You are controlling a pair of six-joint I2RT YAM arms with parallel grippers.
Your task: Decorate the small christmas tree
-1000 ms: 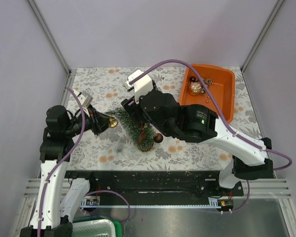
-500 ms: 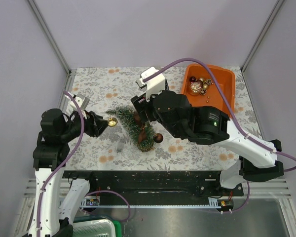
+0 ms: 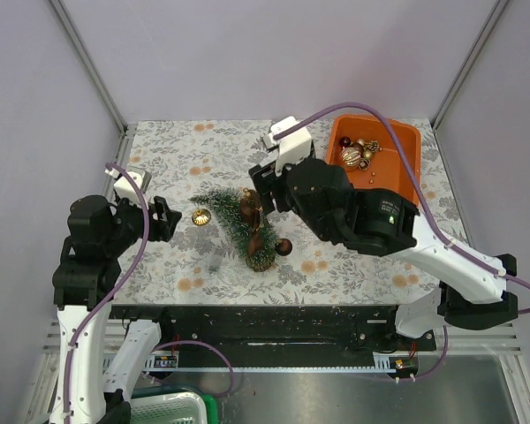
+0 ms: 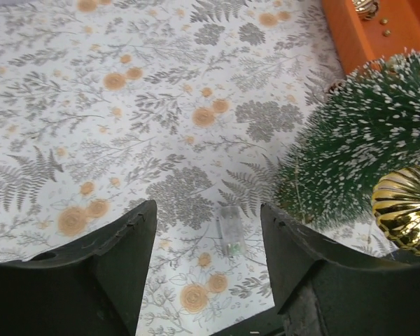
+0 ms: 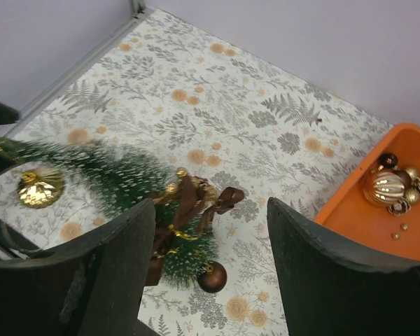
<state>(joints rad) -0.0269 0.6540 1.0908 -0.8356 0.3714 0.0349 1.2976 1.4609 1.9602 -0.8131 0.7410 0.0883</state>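
The small christmas tree (image 3: 234, 223) stands on its round wooden base on the tablecloth. A gold ribbed ball (image 3: 200, 215) hangs near its tip, a brown ribbon (image 3: 253, 215) at mid-height and a dark brown ball (image 3: 283, 246) by the base. My left gripper (image 3: 164, 218) is open and empty, just left of the gold ball and apart from it. In the left wrist view the tree (image 4: 374, 133) and gold ball (image 4: 406, 210) lie right of the gripper (image 4: 208, 231). My right gripper (image 3: 263, 187) is open and empty above the tree; its view shows the tree (image 5: 108, 171), ribbon (image 5: 196, 203) and brown ball (image 5: 212, 276).
An orange tray (image 3: 397, 181) at the back right holds several more ornaments (image 3: 353, 155); it also shows in the right wrist view (image 5: 350, 203). A small clear plastic piece (image 3: 214, 262) lies on the cloth left of the tree base, seen between my left fingers (image 4: 231, 234).
My left gripper let go of the gold ball, which now hangs on the tree, and drew back to the left. My right arm moved away from the tree, rightward and back.
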